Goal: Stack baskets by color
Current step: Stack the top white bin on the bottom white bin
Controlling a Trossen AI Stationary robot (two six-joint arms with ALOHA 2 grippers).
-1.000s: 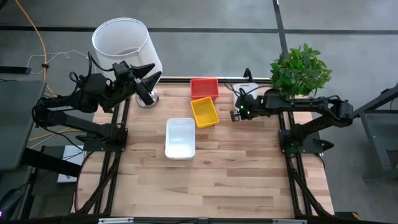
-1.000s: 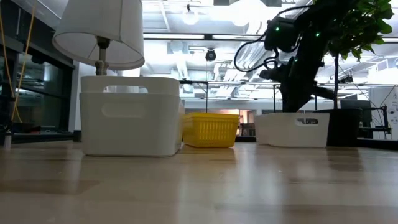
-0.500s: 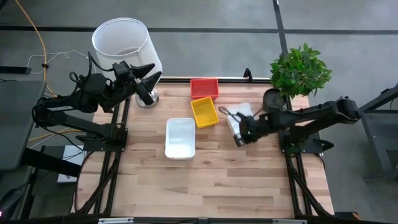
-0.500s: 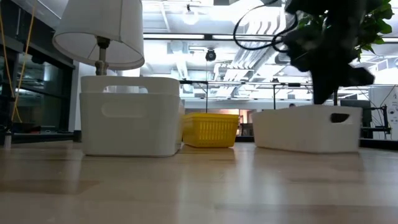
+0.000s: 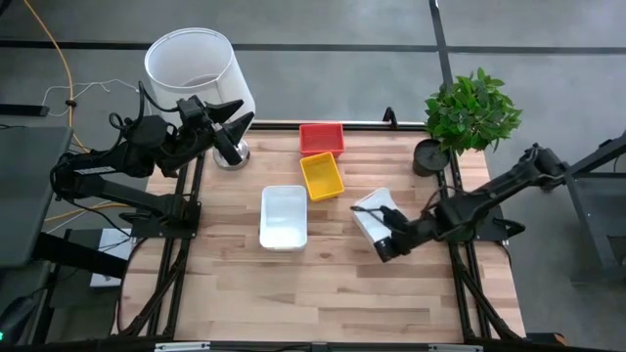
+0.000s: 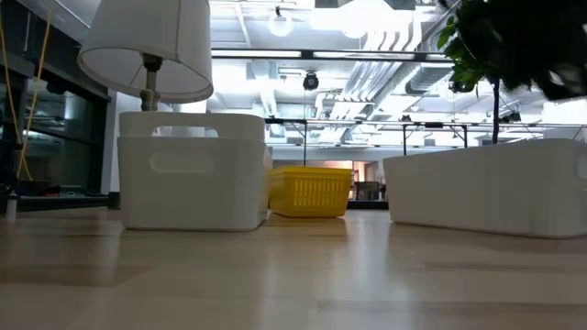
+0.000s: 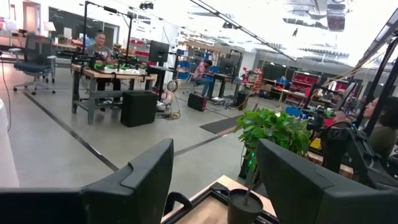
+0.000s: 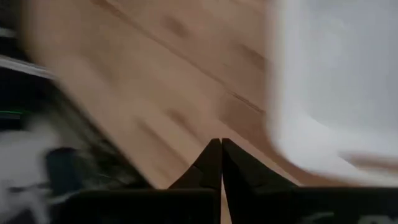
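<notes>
Wooden tabletop [image 5: 323, 284] taking up most of the high view, dark arms on both sides. Big white lamp shade [image 5: 196, 66] parked at the far left corner, leafy potted plant [image 5: 471, 110] at the far right corner. Left gripper [image 5: 235, 122] just waiting up beside the lamp, fingers partly open, nothing between them. Right gripper [image 5: 383, 238] stretched low over the right half of the tabletop, fingers pressed together as seen in the wrist view, just above a white basket's near end, not touching it. Another white basket [image 5: 284, 216] sitting near the middle. Yellow basket [image 5: 322, 176] a bit tilted, just beyond that one, and touching or nearly touching the red basket [image 5: 321, 138] at the far edge. Only four baskets visible, or maybe stacks.
</notes>
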